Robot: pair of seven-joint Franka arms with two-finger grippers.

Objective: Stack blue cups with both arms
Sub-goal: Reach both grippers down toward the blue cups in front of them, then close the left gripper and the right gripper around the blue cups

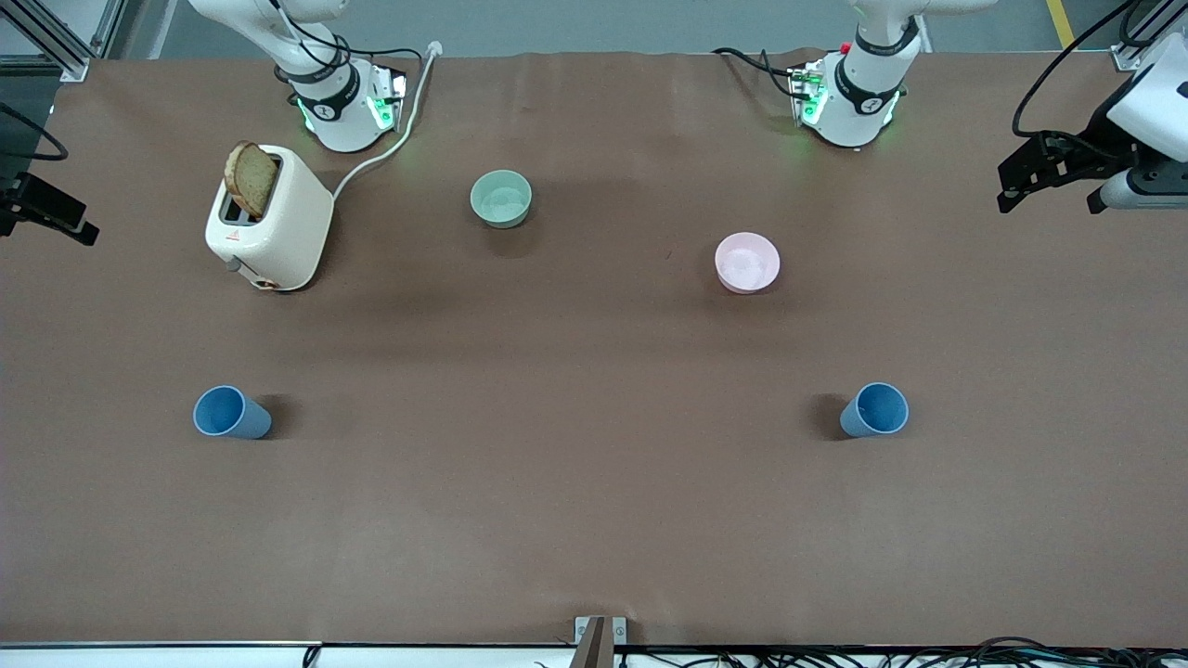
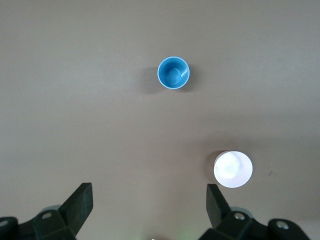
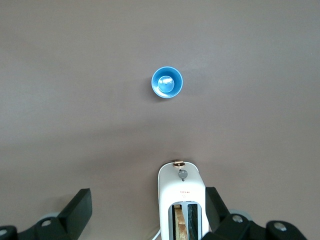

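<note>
Front view shows my two blue cups standing upright and empty on the desk, one (image 1: 230,413) toward my right arm's end, the other (image 1: 875,410) toward my left arm's end, well apart. Farther from that camera sit the pale green bowl (image 1: 501,198) and pink bowl (image 1: 747,263), both empty, and a toaster (image 1: 269,218) holding a slice of bread (image 1: 251,179). My left gripper (image 2: 149,200) and right gripper (image 3: 148,202) hang high over the desk, jaws wide, holding nothing.

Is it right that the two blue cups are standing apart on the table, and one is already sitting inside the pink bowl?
Not quite. The two blue cups do stand apart on the table, but neither is inside the pink bowl. That bowl holds no cup. The front view shows both cups standing on the bare table, nearer the camera than the bowl.
</note>
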